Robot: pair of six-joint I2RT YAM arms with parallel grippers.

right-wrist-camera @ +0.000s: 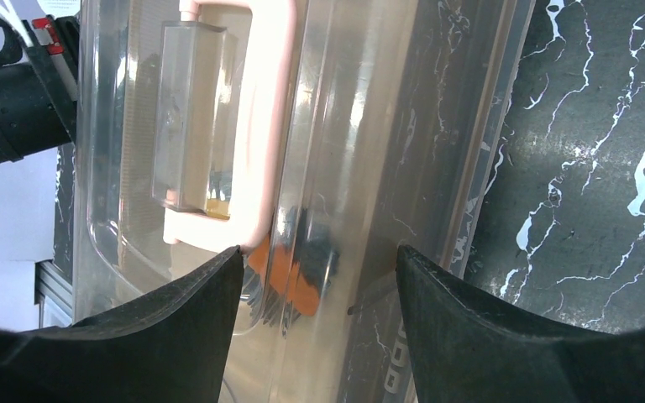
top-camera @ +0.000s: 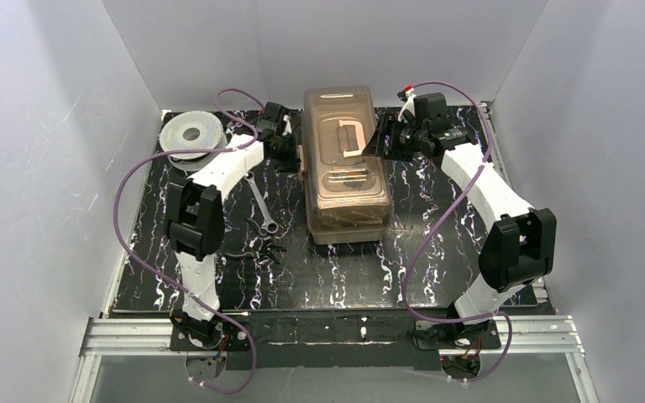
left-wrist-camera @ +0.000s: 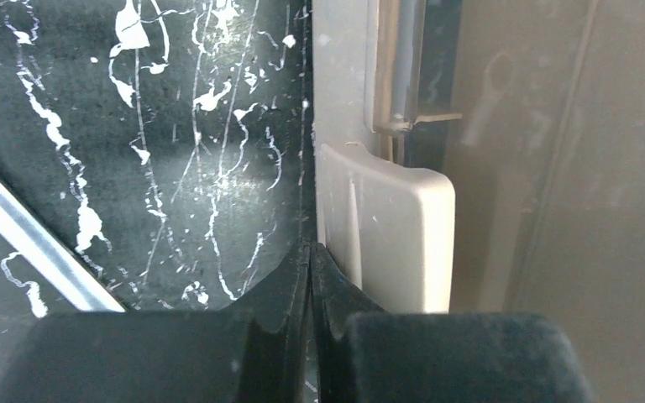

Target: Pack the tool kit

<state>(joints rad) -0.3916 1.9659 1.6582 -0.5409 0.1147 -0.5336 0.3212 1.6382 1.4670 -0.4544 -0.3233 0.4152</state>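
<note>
The tool kit (top-camera: 346, 164) is a big beige box with a smoky lid, lid down, standing at the middle back of the mat. Its pinkish handle (top-camera: 351, 137) lies on the lid and shows in the right wrist view (right-wrist-camera: 260, 126). My left gripper (top-camera: 290, 149) is shut and empty, its tips against the box's left side beside the beige latch (left-wrist-camera: 399, 235). My right gripper (top-camera: 380, 138) is partly open at the box's right edge, its jaws gripping the edge of the lid (right-wrist-camera: 361, 168).
A round grey wire spool (top-camera: 191, 134) sits at the back left. A wrench (top-camera: 262, 204) and small dark tools (top-camera: 256, 248) lie on the mat left of the box. White walls close in the sides and the back.
</note>
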